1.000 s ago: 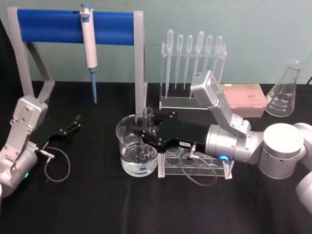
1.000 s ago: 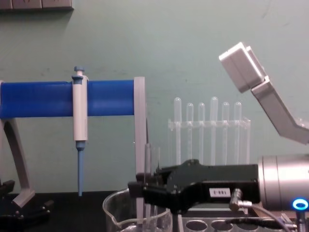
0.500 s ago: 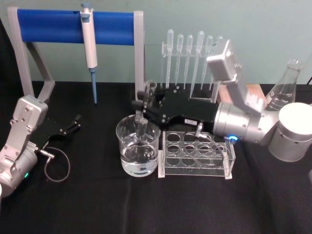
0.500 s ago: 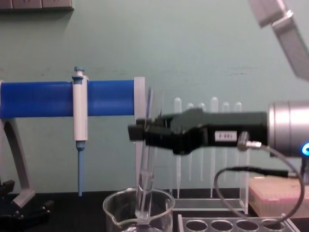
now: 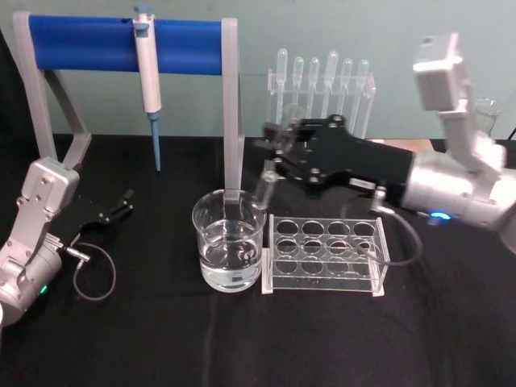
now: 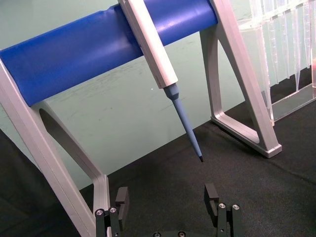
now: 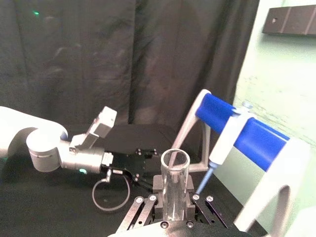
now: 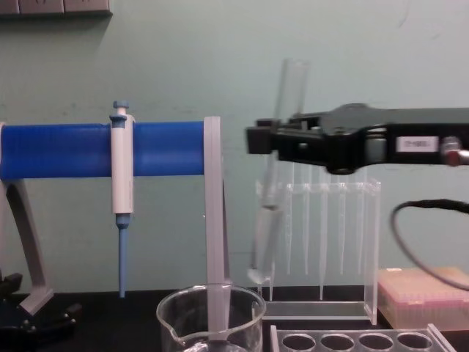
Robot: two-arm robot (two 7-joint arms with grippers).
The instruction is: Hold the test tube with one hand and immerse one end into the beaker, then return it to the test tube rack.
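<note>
Head view first: the right gripper [image 5: 272, 153] is up in the air behind the beaker [image 5: 229, 250] and the clear rack with round holes [image 5: 325, 255], clamped on the test tube [image 5: 268, 179]. The tube is tilted, lower end hanging just above the beaker's back rim on the rack side, not in the water. The beaker sits on the black table [image 5: 242, 339] touching or just beside the rack's left end, with some clear liquid in it. The left gripper [image 5: 121, 203] is parked low at the left edge of the table, near the blue stand [image 5: 121, 44] with the white-and-blue pipettor [image 5: 147, 76] hanging on it.

Left wrist view: the left gripper [image 6: 166, 201] has its fingers spread apart with nothing between them, pipettor tip [image 6: 190, 133] hanging farther off above the table.

Right wrist view: looking straight down the test tube [image 7: 175, 190], open rim toward the camera, pinched between the two black fingers [image 7: 155, 187] above its middle.

Chest view: the test tube [image 8: 275, 176] leans with its top to the right, bottom end clearly above the beaker [image 8: 210, 323] rim and apart from it, right gripper [image 8: 267, 139] gripping it above the middle, pipettes [image 8: 322, 227] in their holder behind
</note>
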